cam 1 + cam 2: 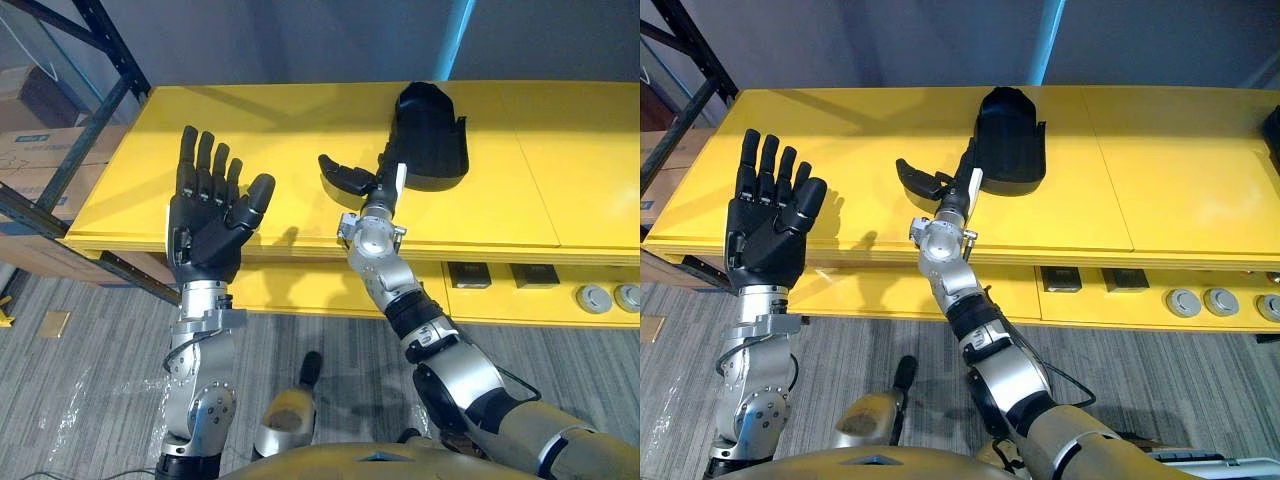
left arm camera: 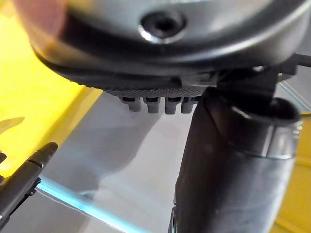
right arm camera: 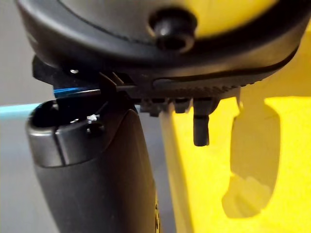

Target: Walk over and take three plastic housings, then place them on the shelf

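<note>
Left eye view, near to far: grey streaked floor (image 1: 90,370) at the bottom, both arms reaching up from it toward the rack. Left hand (image 1: 205,225) is raised in front of the front edge of the flat yellow shelf board (image 1: 560,170), palm facing the camera, fingers straight and spread, thumb out to the side, holding nothing. Right hand (image 1: 352,178) is further in, over the shelf board, fingers relaxed and extended forward, nothing in them; its fingers sit just beside the housing, and I cannot tell whether they touch. Below the shelf board a lower yellow level shows two small black rectangular blocks (image 1: 468,274) side by side and, further right, round grey metal discs (image 1: 594,298). Task thing: one black moulded plastic housing (image 1: 430,130), scoop-shaped with a rounded far end and its open hollow facing up, lies flat on the shelf board to the right of centre, just beyond the right hand and well apart from the left hand. Left of the shelf, a dark blue steel rack frame (image 1: 90,120) with diagonal braces, and brown cardboard boxes (image 1: 30,145) stacked behind it. Behind everything, a plain grey wall (image 1: 300,40) with a light-blue vertical strip (image 1: 460,35). Right wrist view: the right hand's dark thumb (image 3: 97,170) up close, the yellow board past it.
</note>
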